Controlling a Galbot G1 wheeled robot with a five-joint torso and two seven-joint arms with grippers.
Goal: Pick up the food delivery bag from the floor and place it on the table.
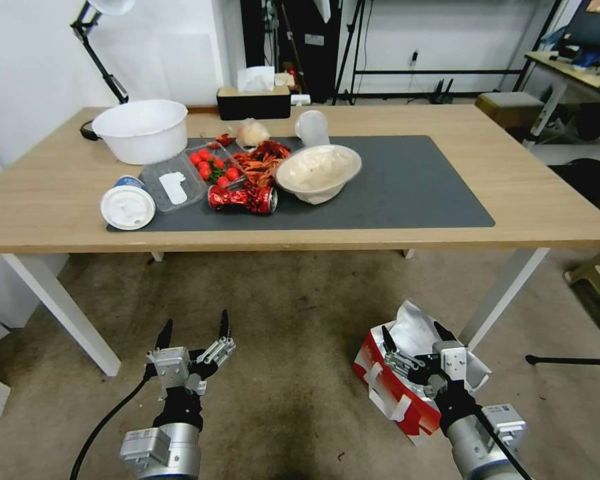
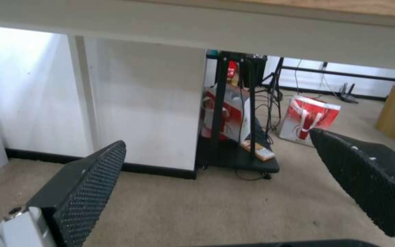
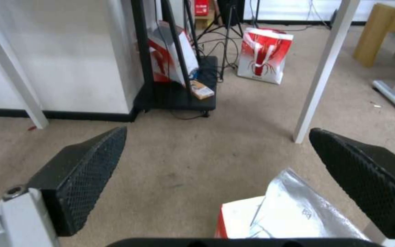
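The food delivery bag [image 1: 388, 383], red and white with a silver foil lining, stands on the floor [image 1: 300, 313] at my lower right, close to a white table leg [image 1: 507, 293]. My right gripper [image 1: 413, 332] hovers open just above its open foil mouth. In the right wrist view the bag's foil top [image 3: 289, 212] lies between and below the spread fingers [image 3: 87, 171]. My left gripper [image 1: 195, 323] hangs open over bare floor at the lower left, holding nothing. The table [image 1: 527, 180] with its dark grey mat [image 1: 413, 187] stretches across in front.
The mat's left half carries a white tub [image 1: 142, 130], a bowl [image 1: 318, 172], a crushed red can [image 1: 243, 198], tomatoes and a lidded cup [image 1: 127, 207]. A tissue box [image 1: 254, 101] sits at the back. Another red-and-white bag [image 3: 264, 55] stands far off beside a black stand [image 3: 175, 92].
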